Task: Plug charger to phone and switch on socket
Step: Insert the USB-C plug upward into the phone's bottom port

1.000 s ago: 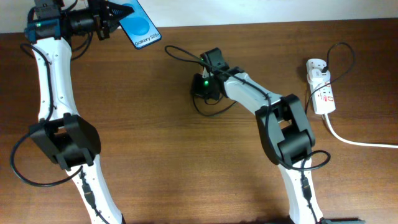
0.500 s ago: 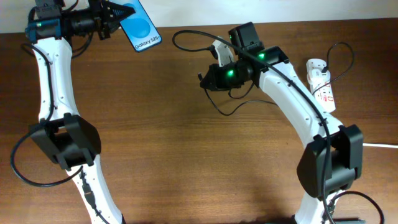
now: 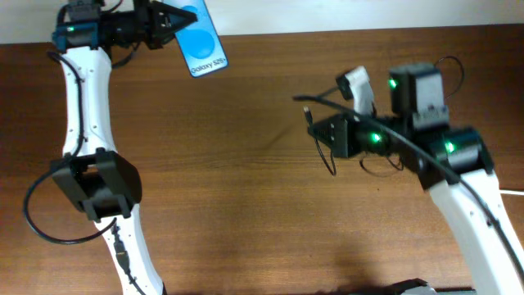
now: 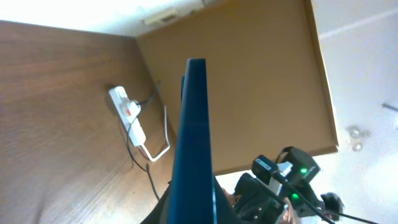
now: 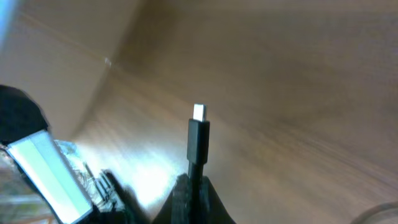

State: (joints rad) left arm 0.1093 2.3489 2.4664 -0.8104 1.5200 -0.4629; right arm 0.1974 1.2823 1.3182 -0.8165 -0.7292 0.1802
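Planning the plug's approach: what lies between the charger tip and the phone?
Nothing: in the overhead view only bare table separates the charger's plug tip from the phone.

Dark brown wooden table (image 3: 237,164), its grain running lengthwise. Well ahead of the left pincer (image 4: 193,210) and off to its right, the white socket (image 4: 129,116) lies flat on the wood. Its thick white cord (image 4: 158,148) curls just beside it, and the thin black charger cable (image 4: 144,174) trails away across the boards.
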